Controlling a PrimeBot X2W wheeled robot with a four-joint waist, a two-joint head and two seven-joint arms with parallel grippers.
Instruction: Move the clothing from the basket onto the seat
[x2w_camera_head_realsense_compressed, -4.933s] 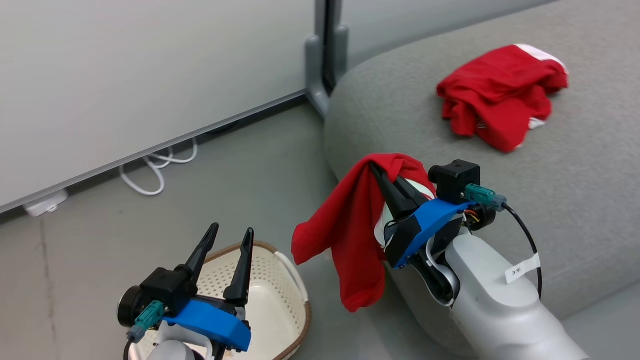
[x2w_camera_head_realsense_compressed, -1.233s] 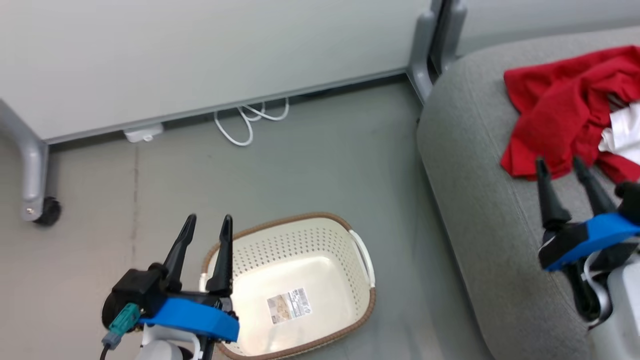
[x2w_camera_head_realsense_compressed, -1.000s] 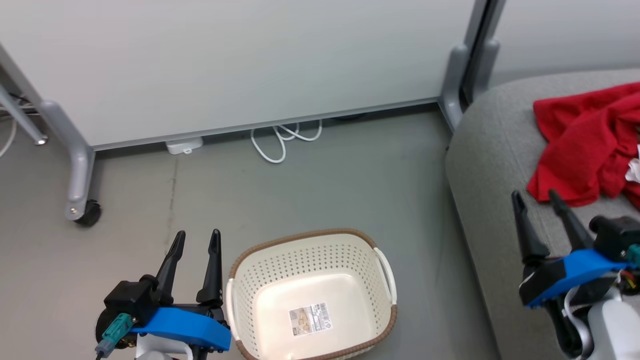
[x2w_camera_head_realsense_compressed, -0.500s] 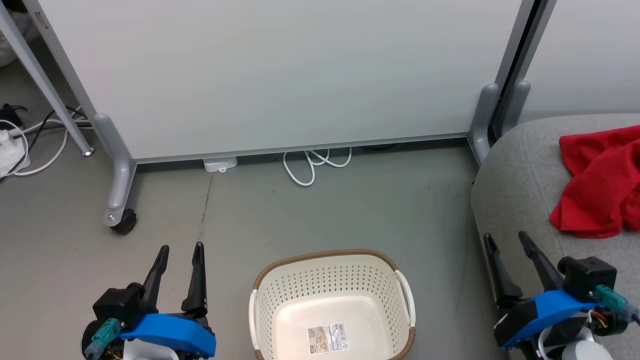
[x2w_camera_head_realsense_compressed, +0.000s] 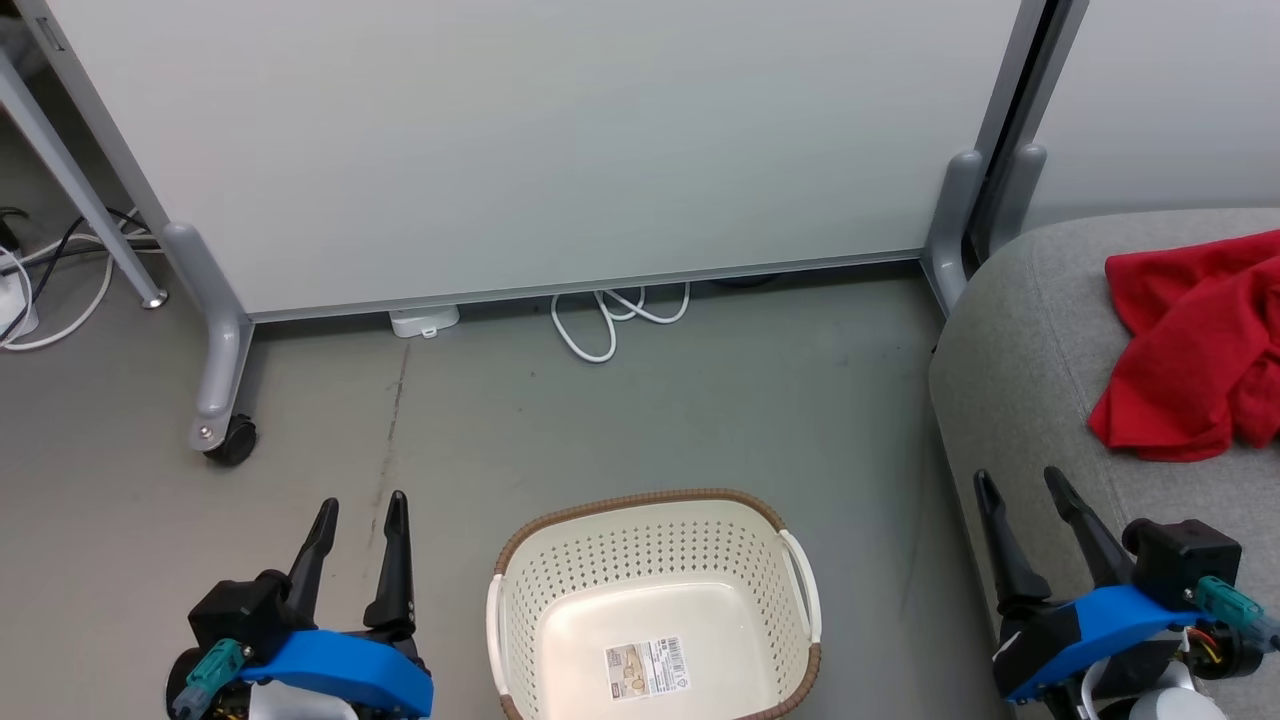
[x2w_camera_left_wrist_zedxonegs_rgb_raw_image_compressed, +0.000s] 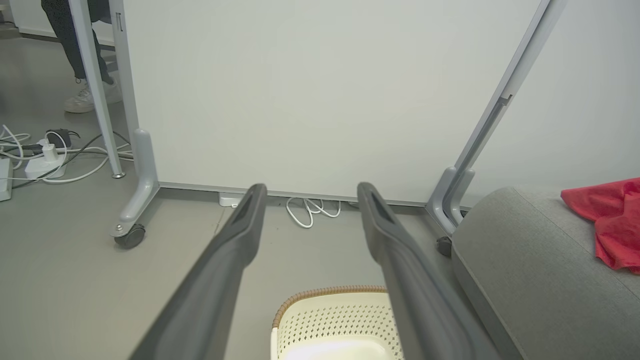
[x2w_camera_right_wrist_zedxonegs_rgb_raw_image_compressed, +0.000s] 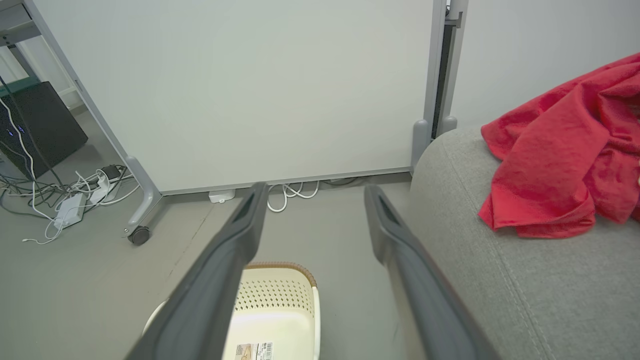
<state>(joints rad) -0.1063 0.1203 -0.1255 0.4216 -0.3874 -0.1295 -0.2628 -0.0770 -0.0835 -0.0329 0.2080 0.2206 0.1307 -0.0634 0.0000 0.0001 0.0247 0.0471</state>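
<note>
Clothing (x2w_camera_head_realsense_compressed: 1190, 350) newly on grey seat (x2w_camera_head_realsense_compressed: 1020, 400); basket (x2w_camera_head_realsense_compressed: 650, 555) on grey floor (x2w_camera_head_realsense_compressed: 600, 420)

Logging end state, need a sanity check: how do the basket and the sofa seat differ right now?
Load: the basket shows a barcode sticker and no garment; the seat carries the red clothing.
Make: the basket is cream perforated plastic with a brown rim; the seat is grey fabric upholstery.
Size: the seat is far bigger than the basket.
Shared: both have rounded corners.
</note>
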